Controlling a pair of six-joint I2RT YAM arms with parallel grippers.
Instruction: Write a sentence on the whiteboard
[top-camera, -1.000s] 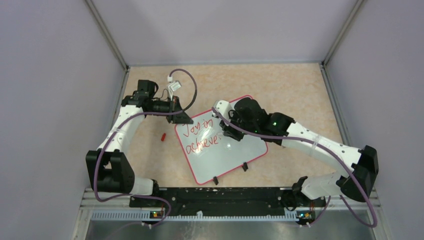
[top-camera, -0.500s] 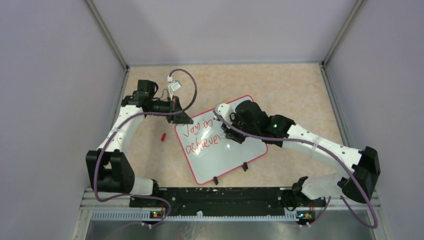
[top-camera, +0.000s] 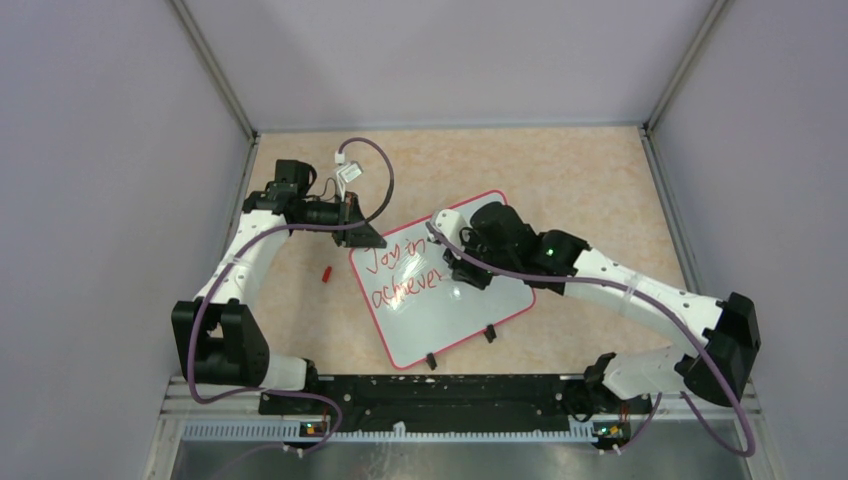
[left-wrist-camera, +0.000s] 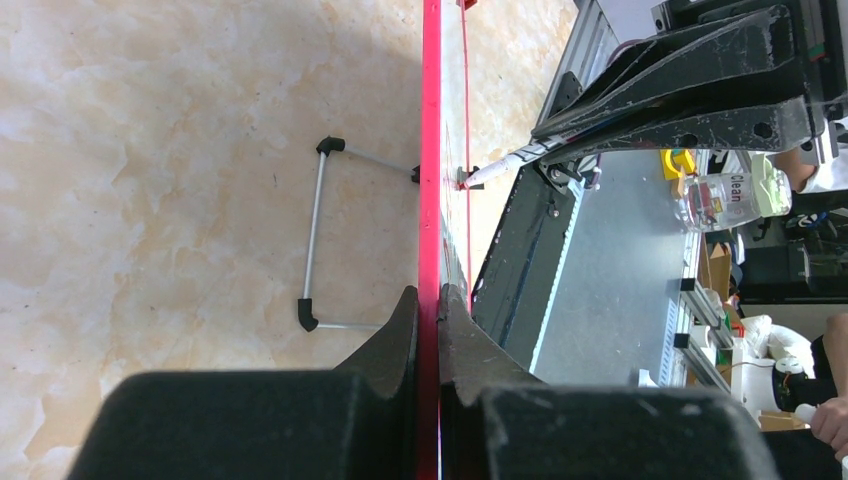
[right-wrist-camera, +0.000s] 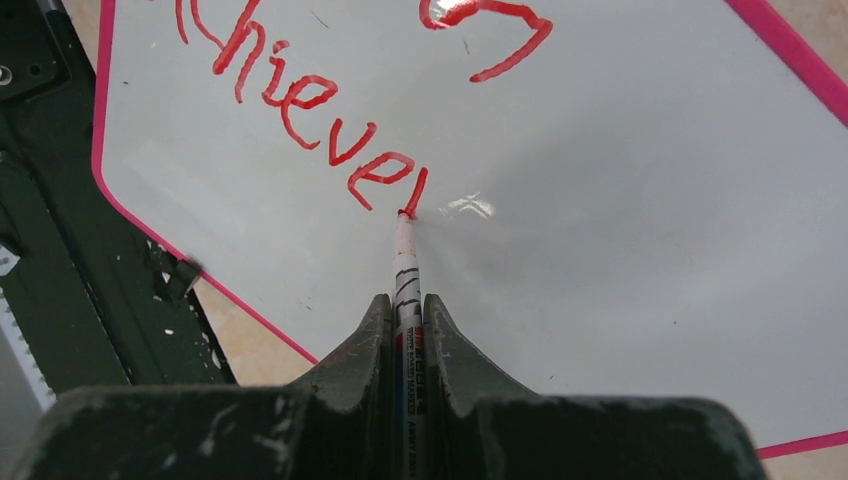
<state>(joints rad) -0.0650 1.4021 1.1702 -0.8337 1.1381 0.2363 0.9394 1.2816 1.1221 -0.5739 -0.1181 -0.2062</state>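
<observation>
The whiteboard (top-camera: 450, 310), white with a red-pink frame, lies tilted in the middle of the table. Its red sentence (top-camera: 402, 268) reads about "Joy in achieve". My left gripper (top-camera: 362, 238) is shut on the board's far left edge. In the left wrist view the fingers (left-wrist-camera: 428, 295) pinch the red frame (left-wrist-camera: 430, 150) edge-on. My right gripper (top-camera: 460, 272) is shut on a white marker (right-wrist-camera: 404, 262). The marker's red tip touches the board (right-wrist-camera: 620, 250) at the end of the last written stroke (right-wrist-camera: 412, 192).
A small red cap (top-camera: 326, 272) lies on the table left of the board. A purple cable loop (top-camera: 375, 165) hangs over the left arm. The board's wire leg (left-wrist-camera: 318, 240) rests on the tabletop. A black rail (top-camera: 430, 392) runs along the near edge.
My right gripper has slid slightly toward the near side with the marker on the board. The left gripper and the whiteboard have stayed put.
</observation>
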